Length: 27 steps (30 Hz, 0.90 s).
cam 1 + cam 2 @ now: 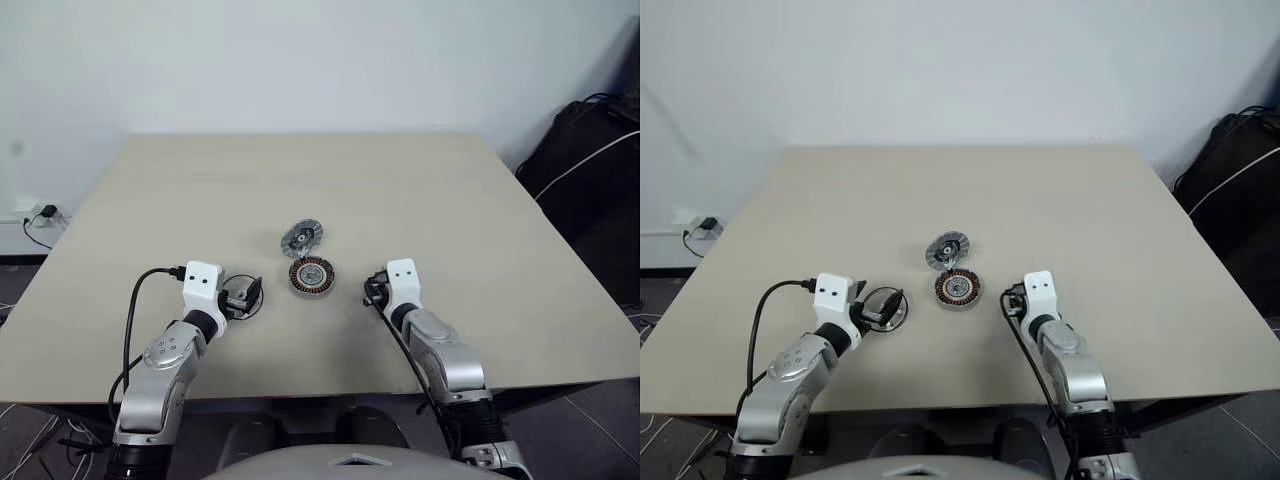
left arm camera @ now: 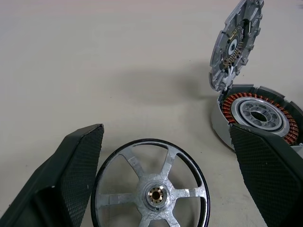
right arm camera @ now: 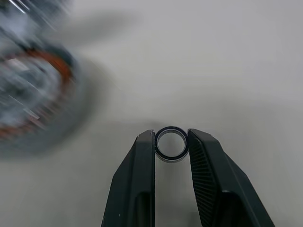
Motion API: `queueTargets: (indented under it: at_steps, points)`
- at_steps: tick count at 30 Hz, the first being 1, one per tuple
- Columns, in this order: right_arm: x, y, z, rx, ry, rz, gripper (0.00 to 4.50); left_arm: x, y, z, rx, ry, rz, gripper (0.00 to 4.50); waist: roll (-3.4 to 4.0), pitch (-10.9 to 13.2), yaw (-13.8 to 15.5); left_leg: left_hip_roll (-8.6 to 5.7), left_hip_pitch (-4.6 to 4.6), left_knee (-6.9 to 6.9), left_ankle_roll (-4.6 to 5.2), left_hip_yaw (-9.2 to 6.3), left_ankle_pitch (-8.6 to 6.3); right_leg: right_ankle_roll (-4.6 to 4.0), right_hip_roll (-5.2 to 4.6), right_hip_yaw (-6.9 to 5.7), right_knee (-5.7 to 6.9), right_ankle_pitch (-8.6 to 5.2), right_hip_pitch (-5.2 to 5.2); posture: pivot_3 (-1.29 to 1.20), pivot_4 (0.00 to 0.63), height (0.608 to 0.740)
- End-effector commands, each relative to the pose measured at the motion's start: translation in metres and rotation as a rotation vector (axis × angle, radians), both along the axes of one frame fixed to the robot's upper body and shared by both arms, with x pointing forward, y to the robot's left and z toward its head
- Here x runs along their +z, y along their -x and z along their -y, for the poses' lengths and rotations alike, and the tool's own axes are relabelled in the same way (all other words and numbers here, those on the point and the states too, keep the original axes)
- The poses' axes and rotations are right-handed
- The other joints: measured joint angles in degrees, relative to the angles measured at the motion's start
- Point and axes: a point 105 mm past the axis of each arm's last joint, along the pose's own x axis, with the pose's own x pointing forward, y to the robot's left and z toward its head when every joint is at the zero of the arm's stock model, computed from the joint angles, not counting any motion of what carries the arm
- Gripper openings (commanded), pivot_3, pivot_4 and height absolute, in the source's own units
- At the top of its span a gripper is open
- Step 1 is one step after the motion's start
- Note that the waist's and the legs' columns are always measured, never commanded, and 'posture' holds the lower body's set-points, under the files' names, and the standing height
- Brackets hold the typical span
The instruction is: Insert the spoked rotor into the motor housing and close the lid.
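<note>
The right gripper (image 3: 171,142) is pinching a small metal ring (image 3: 171,144), probably a bearing, so it should be carrying it level toward the motor housing (image 1: 311,275), while the left gripper (image 2: 165,165), jaws spread, is bracketing the spoked rotor (image 2: 150,189).

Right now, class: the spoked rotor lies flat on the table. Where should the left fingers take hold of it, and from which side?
Grip the spoked rotor across its dark outer rim, coming from the robot's side, low and forward. It lies flat between the left gripper's open fingers, so closing on opposite rim edges looks simplest; the spokes and hub give less purchase.
</note>
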Motion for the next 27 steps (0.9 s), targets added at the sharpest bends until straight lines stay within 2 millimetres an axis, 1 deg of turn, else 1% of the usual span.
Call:
queueTargets:
  at_steps: [1,3,5,10,13,19,27]
  points:
    - [0.037,-0.009,-0.021,0.083,-0.030,0.112,0.70,0.007,-0.003,0.000,0.002,0.009,0.033,4.50,-0.01,0.00,0.07,0.00,0.01,0.00,-0.01,-0.01,0.00,-0.01,0.00,-0.01,0.00,0.00,-0.02,0.00,0.000,0.740]
    - [0.041,-0.011,-0.038,0.144,-0.034,0.117,0.70,0.006,-0.003,0.001,0.004,0.011,0.033,4.50,-0.03,-0.02,0.09,0.00,0.01,0.01,-0.01,-0.03,0.01,-0.03,0.00,-0.01,-0.01,-0.01,-0.02,0.00,0.000,0.740]
    - [0.036,-0.012,-0.051,0.188,-0.013,0.105,0.70,0.006,-0.003,0.002,0.006,0.014,0.033,4.50,-0.04,-0.02,0.09,0.00,0.01,0.01,-0.01,-0.03,0.01,-0.03,0.00,-0.02,-0.01,0.00,-0.02,0.00,0.000,0.740]
    - [0.021,-0.016,-0.069,0.243,0.022,0.075,0.70,0.006,-0.003,0.002,0.011,0.018,0.035,4.50,-0.06,-0.04,0.14,-0.01,-0.02,0.01,-0.01,-0.02,0.01,-0.02,0.01,-0.03,0.00,0.01,0.04,0.00,0.000,0.740]
    - [0.014,-0.021,-0.075,0.262,0.044,0.065,0.70,0.006,-0.002,0.000,0.020,0.018,0.037,4.50,-0.07,-0.04,0.05,-0.02,-0.03,0.02,-0.01,0.00,0.01,0.00,0.01,-0.02,0.00,0.02,0.09,0.00,0.000,0.740]
    - [0.005,-0.027,-0.082,0.279,0.056,0.051,0.70,0.006,0.000,-0.001,0.028,0.019,0.038,4.50,-0.07,-0.05,-0.17,-0.01,-0.02,0.03,-0.04,0.02,0.03,0.01,0.03,-0.01,0.05,0.03,0.16,0.00,0.000,0.740]
    - [0.002,-0.025,-0.092,0.322,0.049,0.040,0.70,0.005,0.000,0.002,0.025,0.028,0.035,4.50,-0.08,-0.05,-0.39,-0.01,-0.02,0.03,-0.07,0.02,0.05,0.01,0.04,0.00,0.09,0.03,0.16,0.00,0.000,0.740]
